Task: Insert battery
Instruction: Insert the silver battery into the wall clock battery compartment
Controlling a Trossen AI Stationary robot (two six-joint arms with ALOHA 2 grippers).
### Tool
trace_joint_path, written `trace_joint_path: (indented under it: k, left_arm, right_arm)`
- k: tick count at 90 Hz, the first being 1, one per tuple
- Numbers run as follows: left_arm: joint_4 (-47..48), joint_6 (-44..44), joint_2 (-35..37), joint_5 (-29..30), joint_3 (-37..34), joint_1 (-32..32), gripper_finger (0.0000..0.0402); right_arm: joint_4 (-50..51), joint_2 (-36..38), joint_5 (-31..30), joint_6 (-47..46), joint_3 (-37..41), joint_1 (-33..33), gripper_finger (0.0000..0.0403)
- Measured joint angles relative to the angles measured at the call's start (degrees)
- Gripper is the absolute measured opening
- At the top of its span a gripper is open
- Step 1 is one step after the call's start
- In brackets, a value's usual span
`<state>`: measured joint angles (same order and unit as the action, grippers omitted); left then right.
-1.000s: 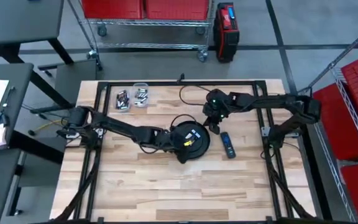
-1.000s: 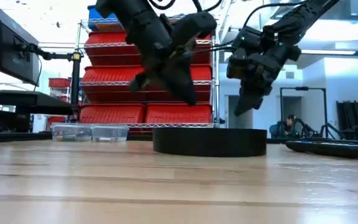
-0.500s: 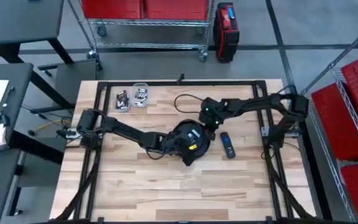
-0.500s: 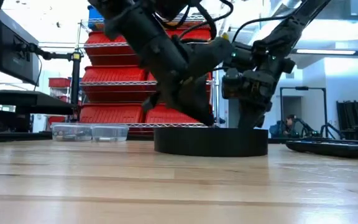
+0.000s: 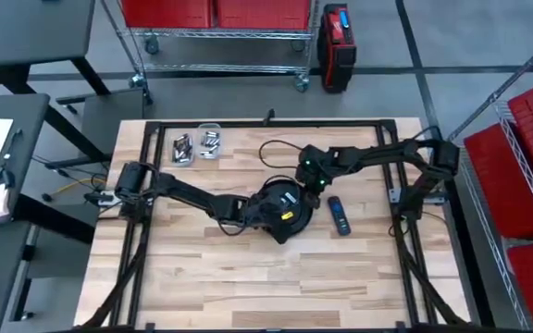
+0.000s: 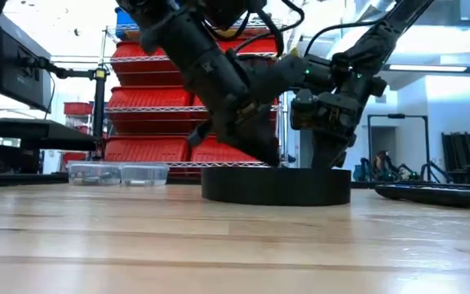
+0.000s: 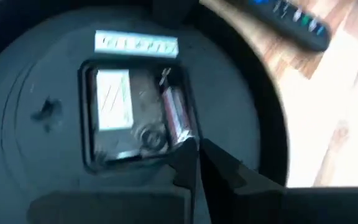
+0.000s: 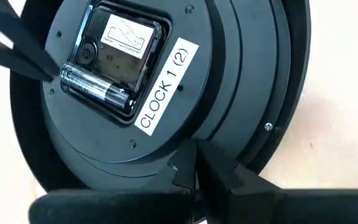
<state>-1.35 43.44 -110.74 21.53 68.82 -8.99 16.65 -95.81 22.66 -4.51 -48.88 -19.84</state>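
A round black clock (image 5: 280,205) lies face down on the table, its back up. A battery (image 8: 95,90) lies in the clock's open compartment (image 7: 135,115). My left gripper (image 7: 191,149) is shut and reaches down onto the clock's back, its tips at one end of the battery. My right gripper (image 8: 194,158) is also shut; it comes from the table's right side and stands on the clock's back near the rim. My left gripper has its shut fingertips (image 8: 48,68) against the battery's end (image 8: 66,78), coming slantwise from above. The battery lies flat in the compartment. My right gripper sets its shut fingertips on the clock's back near its right rim (image 8: 185,140), pointing down from above. The clock lies flat on the table.
A dark remote control (image 5: 339,215) lies just right of the clock. Two clear boxes of batteries (image 5: 197,144) stand at the table's far left. A cable (image 5: 280,148) from my right arm curls above the table behind the clock.
Both grippers have come down onto the clock. My right gripper moved toward the table's near-left, from beyond the clock's far edge onto its back. My left gripper lowered its tips to the battery compartment. In the last half second both have kept nearly still.
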Motion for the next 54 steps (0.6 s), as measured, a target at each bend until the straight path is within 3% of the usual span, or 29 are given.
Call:
trace_joint_path:
  k: [54]
  left_arm:
    - [0.3,-0.5,0.0,-0.7,0.0,2.3,0.0]
  right_arm:
    - [-1.0,0.0,-0.9,0.0,0.1,2.1,0.0]
